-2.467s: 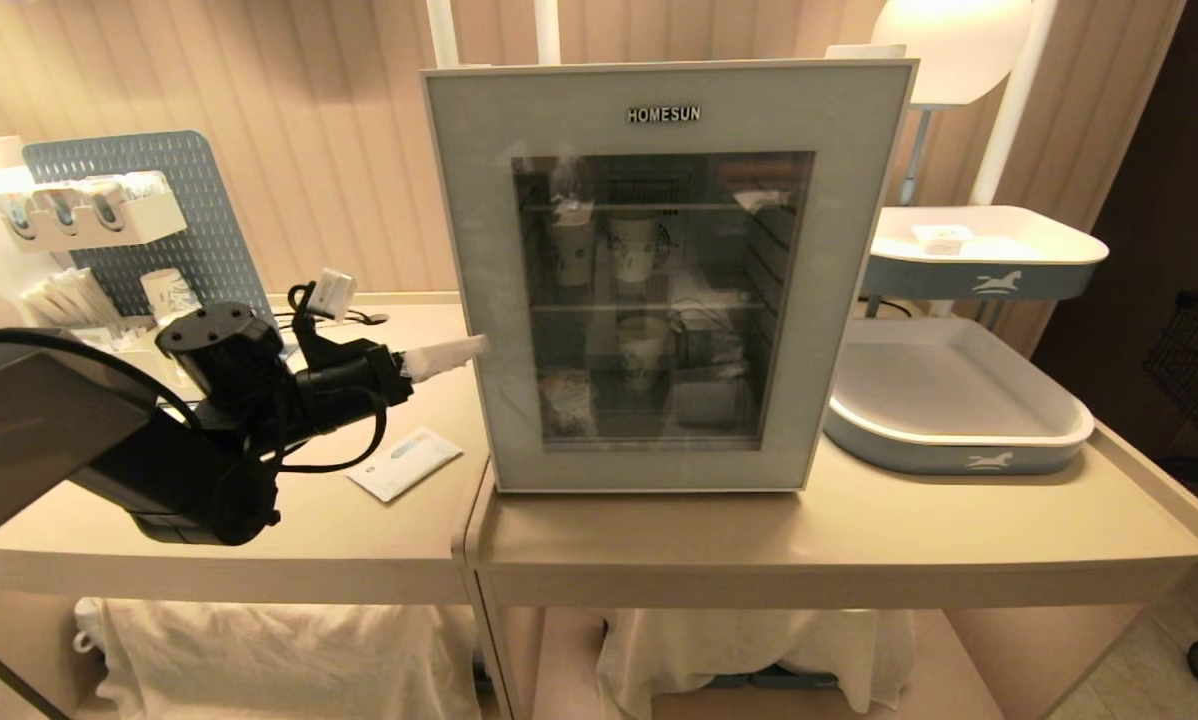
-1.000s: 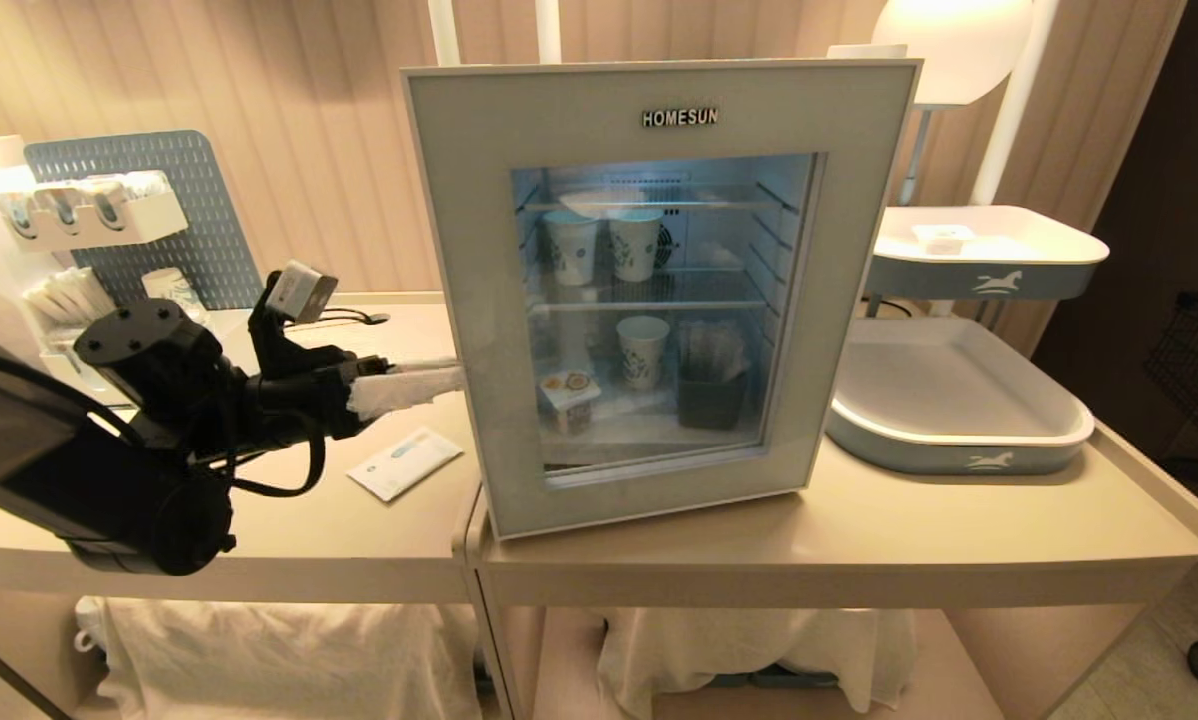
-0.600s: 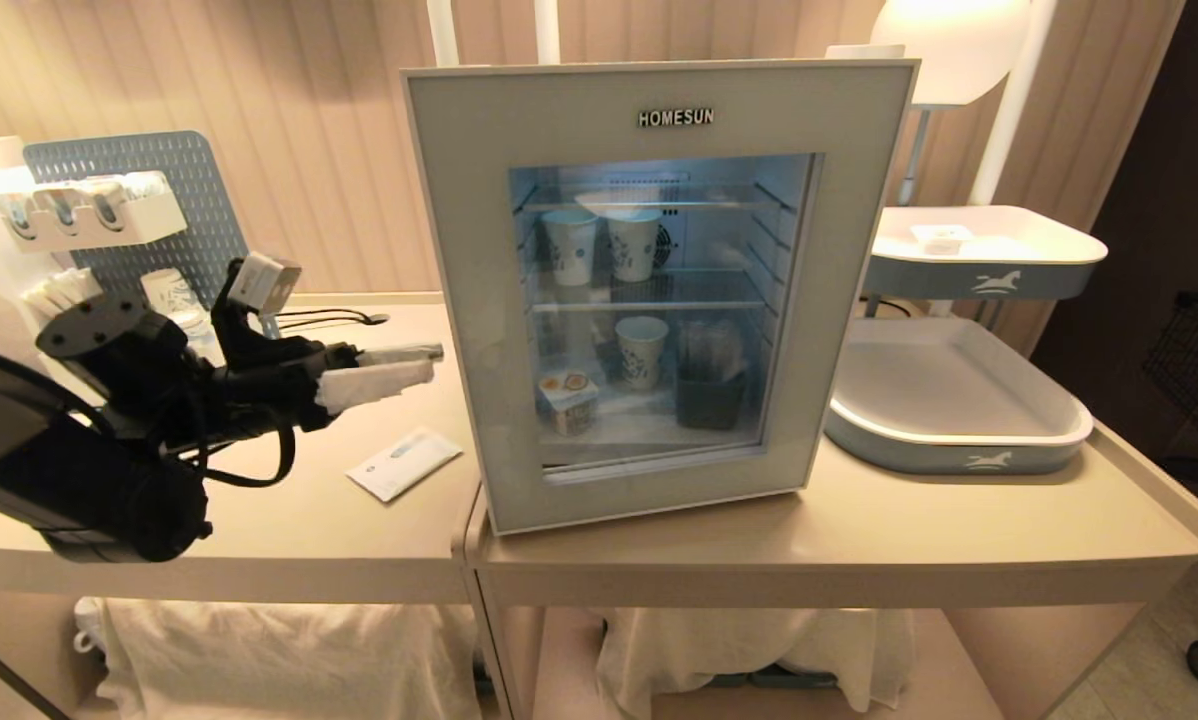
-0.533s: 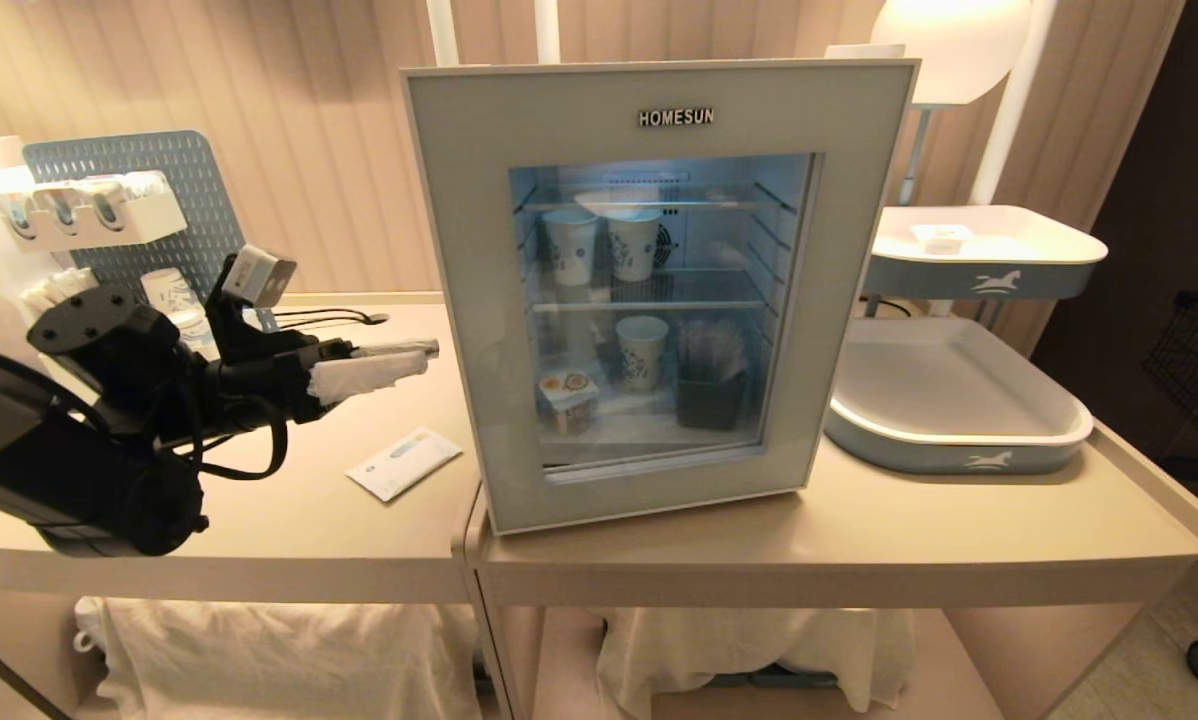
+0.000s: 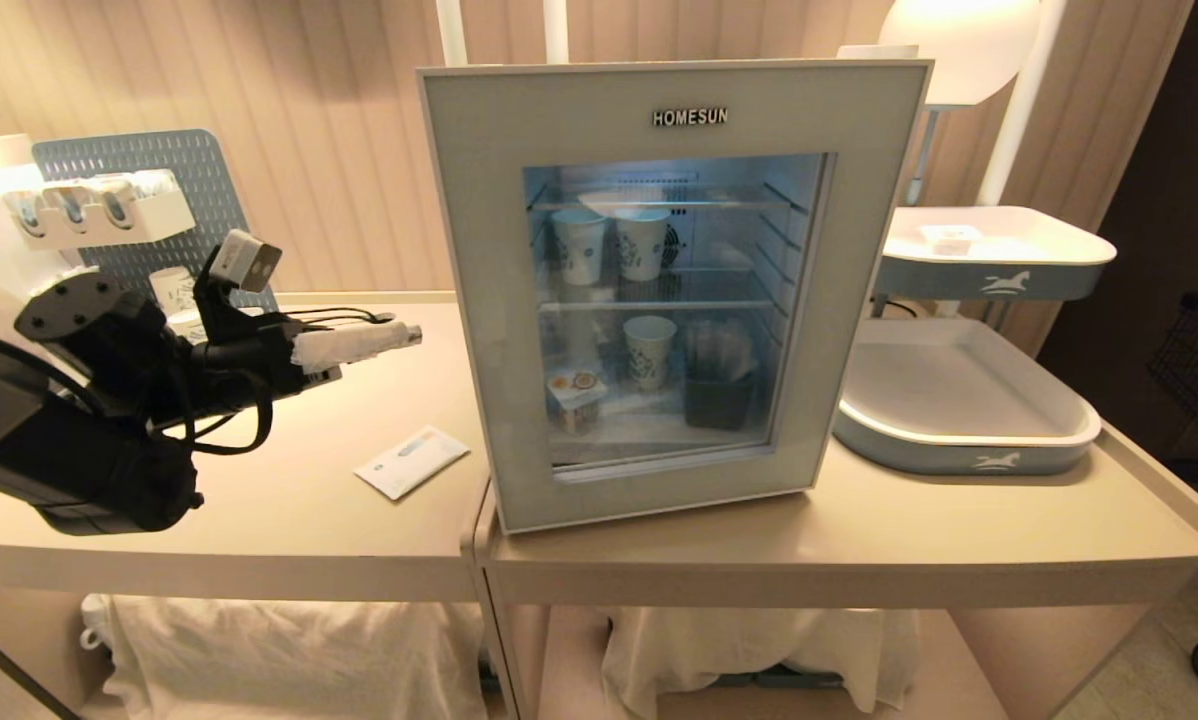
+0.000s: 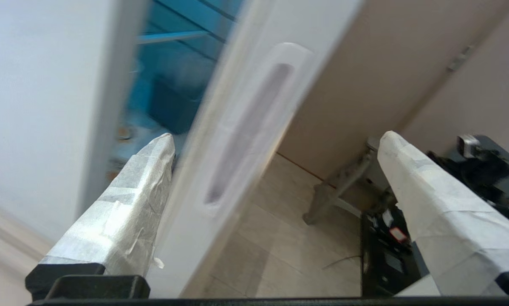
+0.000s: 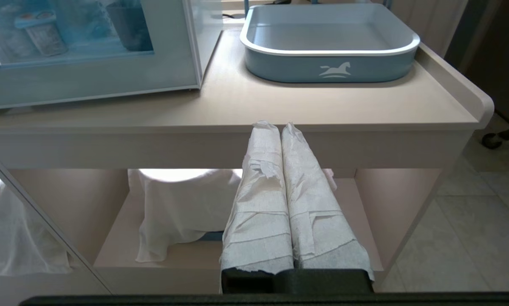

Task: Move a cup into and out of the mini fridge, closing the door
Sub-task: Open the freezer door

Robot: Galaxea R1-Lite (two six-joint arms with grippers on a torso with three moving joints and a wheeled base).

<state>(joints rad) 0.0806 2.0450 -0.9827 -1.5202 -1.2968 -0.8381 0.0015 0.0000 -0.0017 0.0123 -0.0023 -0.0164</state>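
Observation:
The white mini fridge (image 5: 719, 250) stands on the table, lit inside. Its grey-blue glass door (image 5: 469, 300) hangs slightly ajar on the left side. The cup (image 5: 576, 398), a tiny white tub with an orange-marked lid, sits on the fridge's bottom shelf and also shows in the right wrist view (image 7: 42, 36). My left gripper (image 5: 399, 338) is open and empty, level, a short way left of the door's free edge. From the left wrist, the door's edge with its recessed handle (image 6: 246, 136) shows ahead of my open left gripper (image 6: 275, 138). My right gripper (image 7: 275, 125) is shut, low before the table's front edge.
A flat white sachet (image 5: 411, 460) lies on the left table. Blue-patterned paper cups (image 5: 579, 245) and a dark holder (image 5: 721, 395) stand inside the fridge. A blue tray (image 5: 959, 440) sits to its right, a second tray (image 5: 994, 270) above it. A pegboard rack (image 5: 129, 200) stands at back left.
The door went from shut and dark to slightly ajar with the light on. My left gripper has drawn back leftward from the door's edge. The whole view shifted a little.

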